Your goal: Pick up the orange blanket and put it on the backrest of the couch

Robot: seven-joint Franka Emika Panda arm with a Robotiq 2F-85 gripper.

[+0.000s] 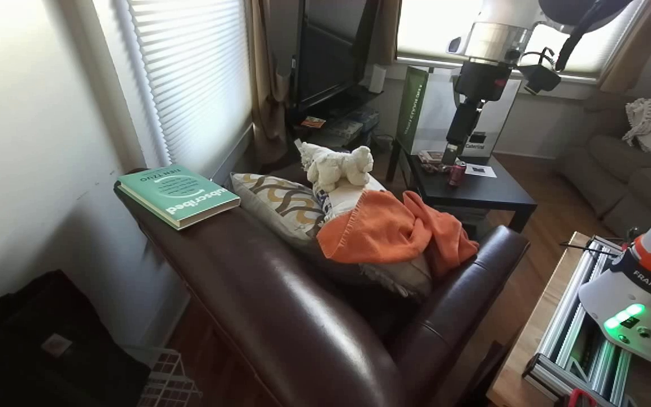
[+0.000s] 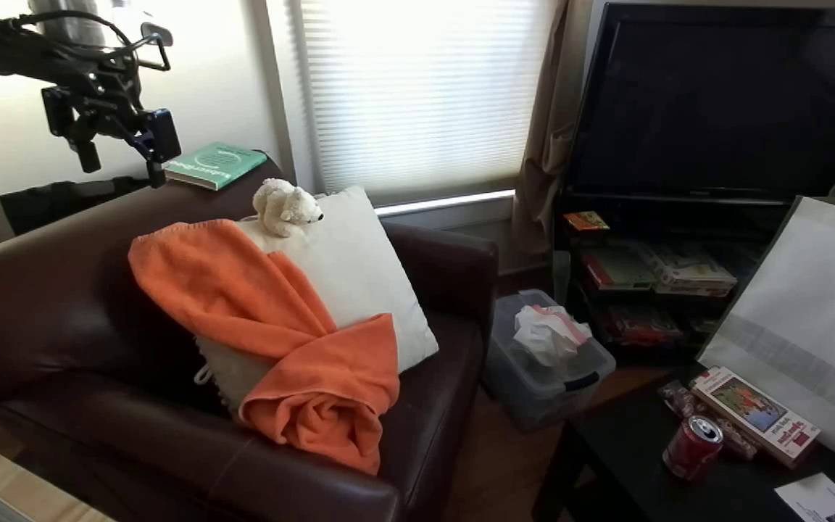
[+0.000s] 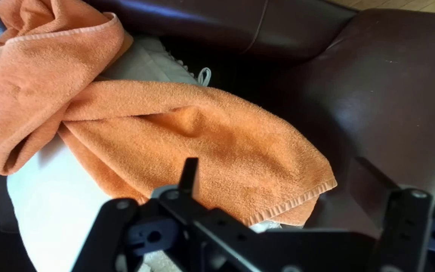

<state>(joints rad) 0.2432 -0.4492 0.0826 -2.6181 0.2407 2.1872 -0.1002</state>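
A sunlit living room, with a drawn blind and a dark television, surrounds a brown leather couch that stands below the gripper. Well apart from the gripper and lower down, a black tabletop bears a red can. The gripper hangs in the air above the couch, its fingers wide apart and holding nothing. The task looks to be at its start: the orange blanket lies beneath the gripper, draped across a pale cushion on the couch, and none of it shows on top of the backrest. Grasping, lifting and laying it over the backrest all seem left to do. In the wrist view the blanket's paler, stitched hem shows below the gap between the fingers, so that end is probably the handiest to pinch; whether it touches the backrest's leather, I cannot tell. The cloth looks thick and fuzzy, like fleece or towelling, and pulls in to a narrow twist at the middle. Near the gripper it opens into a broad, fairly smooth lobe; farther off, by the armrest, it ends in a crumpled coil of folds. A white toy bear sits on the cushion, just beside the near end.
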